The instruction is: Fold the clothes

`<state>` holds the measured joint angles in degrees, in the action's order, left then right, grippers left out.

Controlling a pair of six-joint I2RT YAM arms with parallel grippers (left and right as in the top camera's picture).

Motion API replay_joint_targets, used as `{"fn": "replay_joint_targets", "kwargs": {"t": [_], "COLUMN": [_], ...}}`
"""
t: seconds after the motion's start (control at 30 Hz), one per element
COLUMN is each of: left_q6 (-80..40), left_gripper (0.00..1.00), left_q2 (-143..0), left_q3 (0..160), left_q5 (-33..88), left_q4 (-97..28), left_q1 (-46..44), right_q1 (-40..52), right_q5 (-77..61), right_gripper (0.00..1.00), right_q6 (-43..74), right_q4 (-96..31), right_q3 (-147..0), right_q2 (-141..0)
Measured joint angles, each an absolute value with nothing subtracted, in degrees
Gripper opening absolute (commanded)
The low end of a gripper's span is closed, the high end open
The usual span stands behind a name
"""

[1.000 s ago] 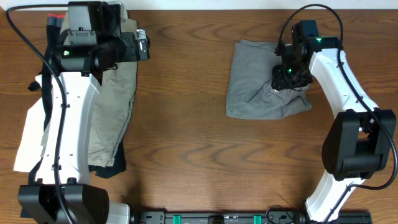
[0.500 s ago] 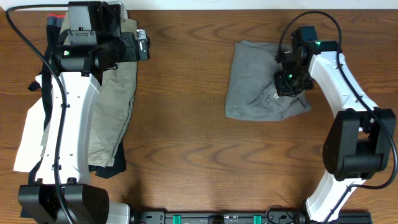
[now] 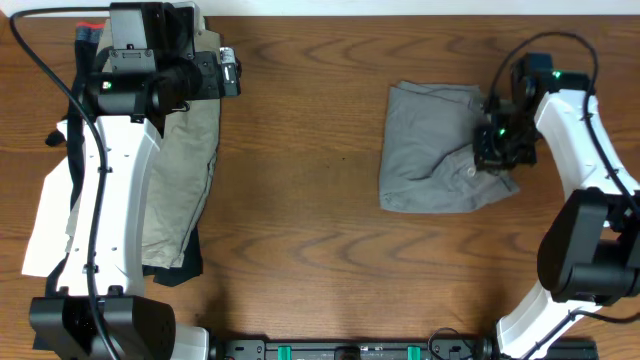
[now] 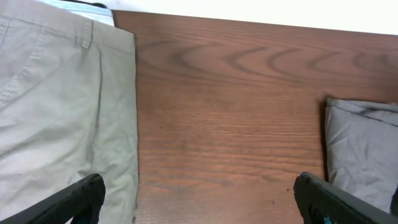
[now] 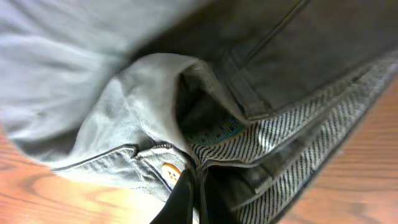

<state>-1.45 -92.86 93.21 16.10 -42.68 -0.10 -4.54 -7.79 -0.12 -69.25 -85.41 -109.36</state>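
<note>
Partly within right gripper (image 3: 496, 150), grey shorts (image 3: 432, 150)

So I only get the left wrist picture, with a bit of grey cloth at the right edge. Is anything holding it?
Observer: Yes. Overhead, the right gripper sits at the right side of the grey shorts.
Operator: Which part has it got?
Observer: Its own camera shows the fingers pinched at the waistband, beside a round button.
Operator: Is the tan cloth alone?
Observer: No. Overhead, the tan shorts lie in a pile with a black garment and a white garment.
</note>
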Motion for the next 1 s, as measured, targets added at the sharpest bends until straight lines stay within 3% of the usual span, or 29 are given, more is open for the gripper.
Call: {"fn": "replay_joint_targets", "kwargs": {"t": [0.2,0.3,0.4,0.5,0.7,0.73,0.77,0.83,0.93,1.0], "left_q6": [-1.5,-1.5,-1.5,-1.5,-1.5,-1.5,-1.5,-1.5,-1.5,-1.5], "left_gripper": [0.98,0.98,0.98,0.98,0.98,0.98,0.98,0.98,0.98,0.98], "left_q2": [-92.9,-92.9,-92.9,-92.9,-92.9,-92.9,-92.9,-92.9,-92.9,-92.9], "left_q3": [93.2,93.2,93.2,93.2,93.2,93.2,93.2,93.2,93.2,93.2], "left_q5": [16.1,16.1,16.1,16.1,16.1,16.1,16.1,16.1,16.1,16.1], "left_q4": [-42.7,-42.7,-42.7,-42.7,-42.7,-42.7,-42.7,-42.7,-42.7,-42.7], "left_q1": [-0.1,-0.1,-0.1,-0.1,-0.1,-0.1,-0.1,-0.1,-0.1,-0.1], "right_q1": [-8.3,-11.3,-13.6,-15.2,-16.3,-16.5,-16.8,-17.3,-18.0,-18.2], "right_q5": [-8.8,-10.5,-14.1,-18.7,-24.0,-24.4,-24.8,-24.3,-21.1,-18.9], "right_gripper": [0.02,0.23,0.36,0.58,0.65,0.69,0.84,0.94,0.97,0.93], "right_q6": [1.6,1.8,0.2,-2.6,-6.6,-6.9,-7.1,-7.3,-6.5,-6.0], "right_q4": [-67.1,-67.0,-67.0,-67.0,-65.8,-65.1,-64.4,-62.3,-57.6,-55.3], "right_q3": [-80.9,-80.9,-80.9,-81.0,-82.8,-82.9,-83.0,-83.1,-83.2,-83.2], "right_q2": [-110.1,-110.1,-110.1,-110.1,-110.1,-110.1,-110.1,-110.1,-110.1,-110.1]}}
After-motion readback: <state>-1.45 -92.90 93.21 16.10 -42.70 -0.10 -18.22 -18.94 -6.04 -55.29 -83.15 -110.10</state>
